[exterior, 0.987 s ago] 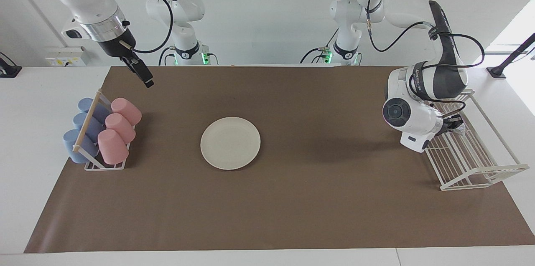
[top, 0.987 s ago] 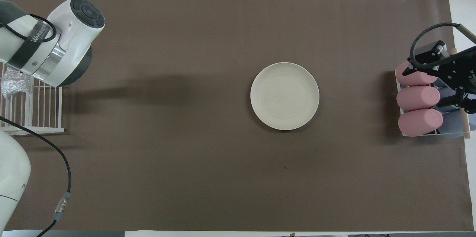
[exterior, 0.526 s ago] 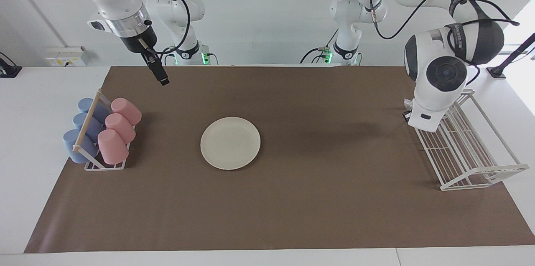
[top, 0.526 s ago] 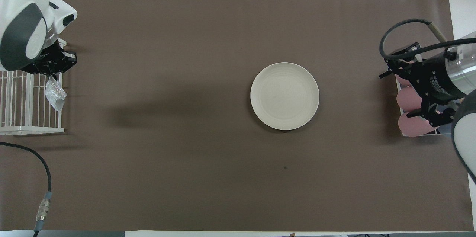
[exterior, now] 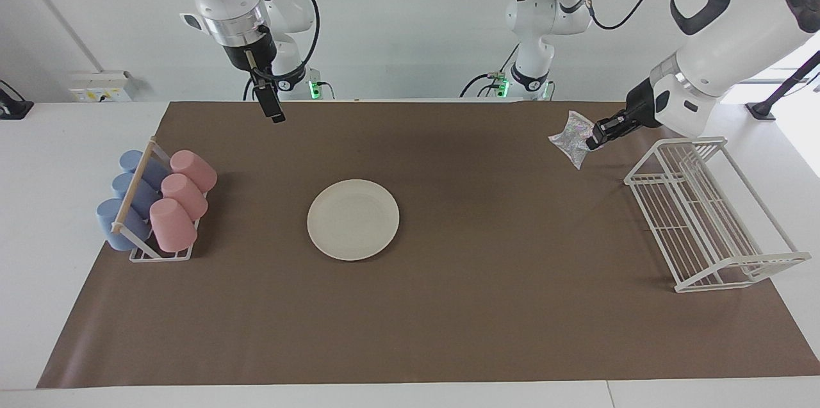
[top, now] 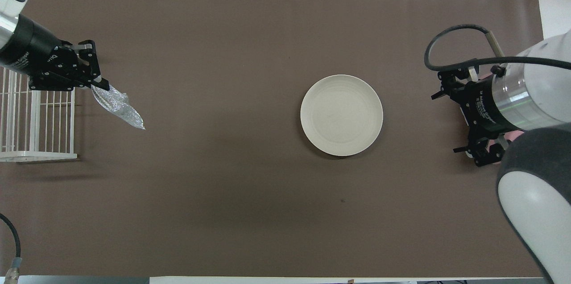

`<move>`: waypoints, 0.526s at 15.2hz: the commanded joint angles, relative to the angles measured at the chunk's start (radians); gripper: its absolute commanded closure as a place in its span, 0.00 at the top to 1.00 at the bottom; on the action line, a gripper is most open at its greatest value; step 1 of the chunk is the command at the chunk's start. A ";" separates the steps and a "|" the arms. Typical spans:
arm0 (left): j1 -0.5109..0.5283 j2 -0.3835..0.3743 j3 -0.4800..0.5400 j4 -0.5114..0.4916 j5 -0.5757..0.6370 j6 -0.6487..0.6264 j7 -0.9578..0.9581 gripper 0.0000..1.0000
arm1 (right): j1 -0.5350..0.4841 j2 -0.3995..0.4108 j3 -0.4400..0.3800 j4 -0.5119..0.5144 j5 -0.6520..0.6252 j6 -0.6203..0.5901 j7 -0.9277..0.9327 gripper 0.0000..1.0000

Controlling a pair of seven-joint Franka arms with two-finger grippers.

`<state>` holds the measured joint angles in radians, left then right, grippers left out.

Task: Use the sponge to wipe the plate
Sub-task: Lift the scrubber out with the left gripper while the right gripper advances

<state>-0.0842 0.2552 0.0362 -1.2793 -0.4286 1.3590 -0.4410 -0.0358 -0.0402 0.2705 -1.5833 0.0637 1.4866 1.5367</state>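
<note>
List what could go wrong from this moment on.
1. The left gripper pinches only one end of the sponge; the rest dangles, so it may slip out.
2. The plate lies loose on the brown mat with the right gripper high up, so wiping may push it.

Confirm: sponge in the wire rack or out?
Out. The left gripper is shut on the sponge, which hangs in the air over the brown mat beside the wire rack.
</note>
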 commanded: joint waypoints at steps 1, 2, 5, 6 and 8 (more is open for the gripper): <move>0.050 -0.071 -0.002 -0.151 -0.230 0.084 0.027 0.00 | -0.007 -0.023 0.013 -0.012 0.039 -0.005 0.040 1.00; 0.050 -0.106 -0.002 -0.231 -0.296 0.116 0.062 0.00 | -0.007 -0.026 0.015 -0.015 0.038 0.001 0.039 1.00; 0.044 -0.220 -0.002 -0.466 -0.459 0.241 0.239 0.00 | -0.009 -0.024 0.018 -0.015 0.039 0.003 0.034 1.00; 0.044 -0.261 -0.005 -0.551 -0.510 0.274 0.319 0.00 | -0.009 -0.027 0.018 -0.021 0.039 -0.002 0.036 1.00; 0.049 -0.339 -0.002 -0.696 -0.645 0.328 0.466 0.00 | -0.009 -0.032 0.018 -0.033 0.039 -0.005 0.036 1.00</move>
<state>-0.0349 0.0686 0.0281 -1.7396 -0.9637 1.5986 -0.1217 -0.0346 -0.0480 0.2816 -1.5854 0.0918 1.4865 1.5600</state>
